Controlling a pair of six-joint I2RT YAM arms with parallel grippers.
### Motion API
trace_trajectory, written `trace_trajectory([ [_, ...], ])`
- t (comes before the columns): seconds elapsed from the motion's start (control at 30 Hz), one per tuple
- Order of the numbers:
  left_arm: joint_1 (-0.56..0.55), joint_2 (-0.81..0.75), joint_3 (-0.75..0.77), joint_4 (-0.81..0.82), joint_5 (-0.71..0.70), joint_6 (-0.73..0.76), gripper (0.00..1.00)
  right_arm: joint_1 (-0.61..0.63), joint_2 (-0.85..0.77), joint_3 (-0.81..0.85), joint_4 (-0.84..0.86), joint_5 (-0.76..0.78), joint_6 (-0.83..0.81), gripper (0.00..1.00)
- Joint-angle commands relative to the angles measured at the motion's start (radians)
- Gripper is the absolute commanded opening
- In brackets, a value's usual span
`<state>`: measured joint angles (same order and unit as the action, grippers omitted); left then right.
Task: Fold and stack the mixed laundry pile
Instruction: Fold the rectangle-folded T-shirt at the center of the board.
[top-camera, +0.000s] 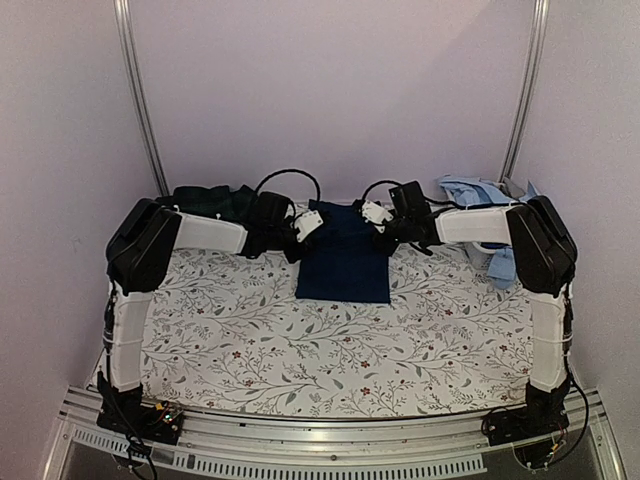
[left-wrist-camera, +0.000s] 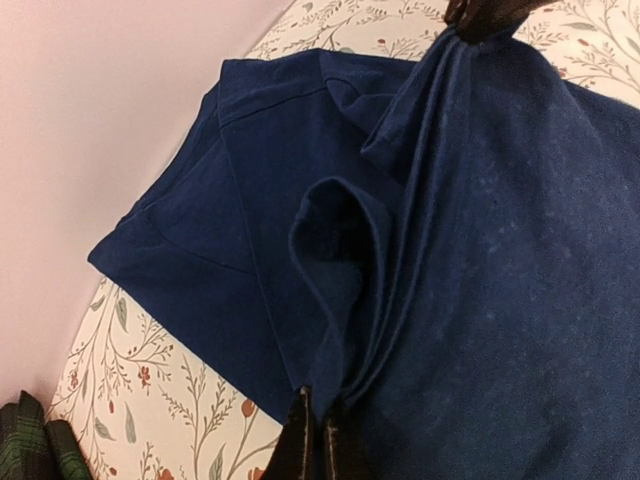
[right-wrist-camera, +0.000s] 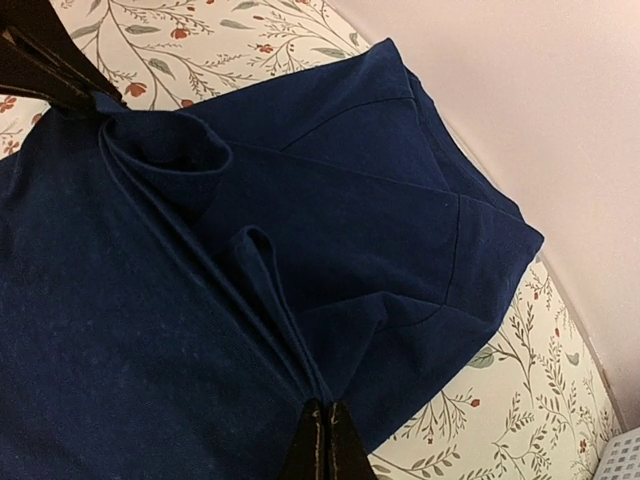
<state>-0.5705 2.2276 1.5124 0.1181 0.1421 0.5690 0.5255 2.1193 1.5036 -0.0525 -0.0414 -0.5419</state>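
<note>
Left claw (left-wrist-camera: 315, 440) and right claw (right-wrist-camera: 325, 440) were each clamped on a bunched edge of the navy T-shirt (top-camera: 343, 262), lying mid-back on the floral sheet (top-camera: 300, 350). Risk: pinched folds could slip free mid-lift, or uneven pulling could skew the fold.

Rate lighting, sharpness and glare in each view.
Top external: even, soft light, no glare, slightly grainy; the navy blue cloth T-shirt reads very dark. Left wrist: fabric folds sharp, left gripper dark and featureless at the bottom edge. Right wrist: likewise sharp, no glare.
</note>
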Motion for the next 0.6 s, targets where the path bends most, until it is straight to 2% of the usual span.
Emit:
trace_trajectory([
  [0.0, 0.023, 0.029, 0.039, 0.031, 0.032, -0.020, 0.00, -0.014, 0.032, 0.020, -0.010, -0.014, 0.023, 0.00],
  [0.27, 0.030, 0.072, 0.075, 0.049, 0.071, -0.039, 0.06, -0.027, 0.029, -0.006, 0.006, -0.017, 0.025, 0.00],
  [0.3, 0.032, 0.073, 0.071, 0.054, 0.065, -0.046, 0.08, -0.029, 0.032, 0.004, 0.004, -0.021, 0.028, 0.02],
  [0.47, 0.057, 0.040, 0.059, 0.077, 0.014, -0.085, 0.32, -0.046, 0.038, 0.071, -0.010, -0.011, 0.053, 0.35],
  [0.57, 0.066, -0.008, 0.073, 0.076, -0.042, -0.111, 0.46, -0.052, -0.001, 0.078, -0.020, -0.003, 0.056, 0.51],
])
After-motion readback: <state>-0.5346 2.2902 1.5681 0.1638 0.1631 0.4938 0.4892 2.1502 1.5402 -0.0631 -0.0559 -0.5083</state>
